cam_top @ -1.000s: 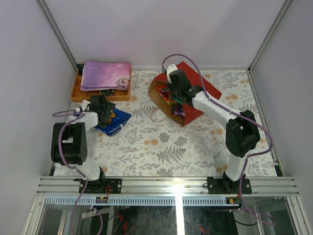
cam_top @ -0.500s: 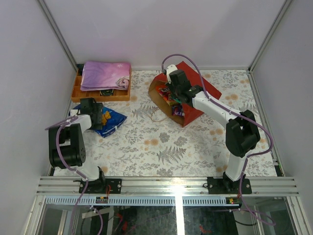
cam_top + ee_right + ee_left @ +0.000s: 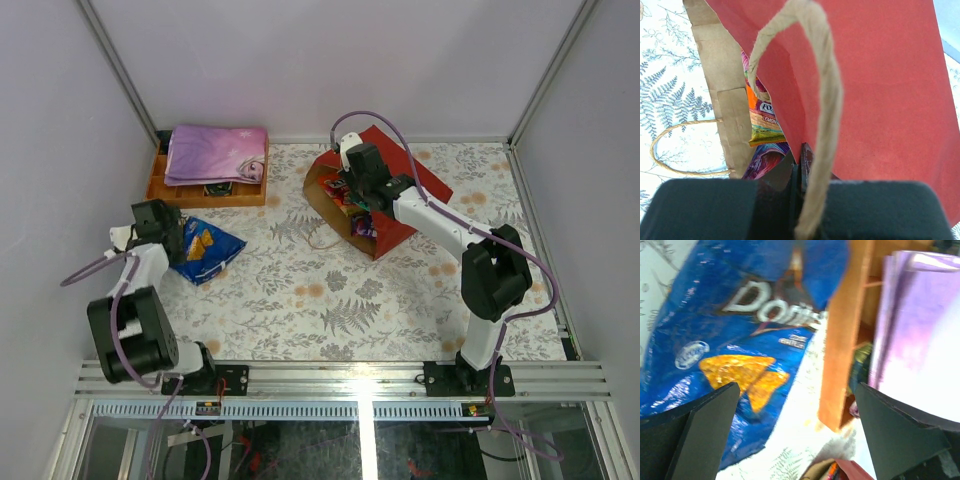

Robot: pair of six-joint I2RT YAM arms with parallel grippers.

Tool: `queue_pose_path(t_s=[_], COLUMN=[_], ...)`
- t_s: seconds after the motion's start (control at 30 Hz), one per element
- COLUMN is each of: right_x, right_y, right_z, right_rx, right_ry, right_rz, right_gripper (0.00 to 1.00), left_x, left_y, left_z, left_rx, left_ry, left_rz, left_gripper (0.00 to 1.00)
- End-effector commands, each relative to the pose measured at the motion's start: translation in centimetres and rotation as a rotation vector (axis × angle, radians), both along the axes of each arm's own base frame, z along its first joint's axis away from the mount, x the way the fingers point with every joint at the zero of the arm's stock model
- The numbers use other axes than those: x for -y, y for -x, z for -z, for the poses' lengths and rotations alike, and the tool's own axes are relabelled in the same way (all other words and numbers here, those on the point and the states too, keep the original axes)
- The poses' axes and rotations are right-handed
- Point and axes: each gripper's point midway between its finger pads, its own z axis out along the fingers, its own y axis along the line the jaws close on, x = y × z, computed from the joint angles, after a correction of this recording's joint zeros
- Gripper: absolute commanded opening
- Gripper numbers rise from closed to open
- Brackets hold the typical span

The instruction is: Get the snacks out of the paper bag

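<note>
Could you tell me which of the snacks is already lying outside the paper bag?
The big blue Doritos bag, flat on the table; the small packets sit inside the red paper bag.

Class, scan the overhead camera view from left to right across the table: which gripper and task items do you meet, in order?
left gripper → blue Doritos bag → red paper bag

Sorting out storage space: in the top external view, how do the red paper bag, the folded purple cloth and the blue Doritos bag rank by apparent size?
Largest to smallest:
1. red paper bag
2. folded purple cloth
3. blue Doritos bag
</note>
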Motion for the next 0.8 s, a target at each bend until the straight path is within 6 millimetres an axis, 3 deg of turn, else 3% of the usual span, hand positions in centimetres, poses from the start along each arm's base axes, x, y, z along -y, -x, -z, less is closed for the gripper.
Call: queue_pose_path(t_s=[0.0, 0.13, 0.27, 0.33, 0.47, 0.57, 0.77], right_x=[-0.5, -0.7, -0.6, -0.8, -1.1, -1.3, -1.4], right_y=[0.2, 0.1, 0.3, 0.3, 0.5, 0.6, 0.9], right_z=[-3.3, -3.4, -3.4, -3.5, -3.5, -3.3, -3.1], right_rx=[0.056, 0.054, 0.051, 0.050, 0.042, 0.035, 0.028], right_ry=[-0.071, -0.077, -0.079, -0.088, -0.104, -0.113, -0.122], right_rz=[-0.024, -0.028, -0.027, -0.031, -0.039, -0.045, -0.054], right_gripper=[0.02, 0.02, 0.02, 0.02, 0.02, 0.02, 0.02], left_x=[1.0, 6.7, 12.0, 12.4, 12.1, 11.6, 13.4], left_y=[-0.5, -1.1, 0.0, 1.7, 3.0, 2.6, -0.1], left_z=[-5.2, -6.2, -4.2, -2.7, -1.8, -2.1, -1.5], left_rx=[0.080, -0.019, -0.224, -0.383, -0.648, -0.819, -0.884], left_ry=[-0.091, -0.198, -0.416, -0.566, -0.803, -0.947, -1.070], left_rz=[0.102, 0.344, 0.655, 0.700, 0.758, 0.759, 0.879], left_gripper=[1.00, 1.00, 1.00, 1.00, 0.96, 0.93, 0.87])
